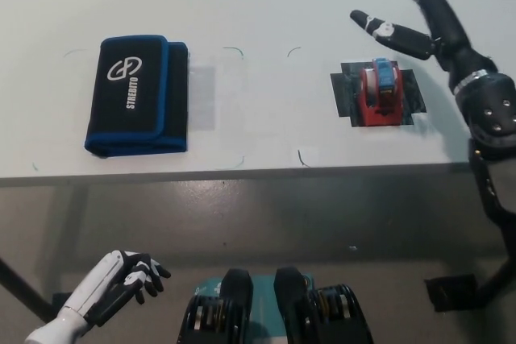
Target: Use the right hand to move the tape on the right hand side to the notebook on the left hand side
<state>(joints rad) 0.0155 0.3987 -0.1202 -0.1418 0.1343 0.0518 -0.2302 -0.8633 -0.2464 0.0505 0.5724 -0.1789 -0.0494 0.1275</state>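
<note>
A red tape dispenser with a blue top (pixel 379 93) sits on a dark square patch (pixel 345 94) at the right of the white table. The notebook, black with a blue edge and a white logo (pixel 135 95), lies at the left. My black right hand (pixel 419 22) hovers open above and behind the tape, fingers spread, touching nothing. My white left hand (pixel 121 282) rests low at the lower left, below the table edge, fingers loosely curled and empty.
The white table (pixel 258 6) has its front edge running across the middle of the view. Faint corner marks outline a square (pixel 266 106) between notebook and tape. Grey floor lies below the edge.
</note>
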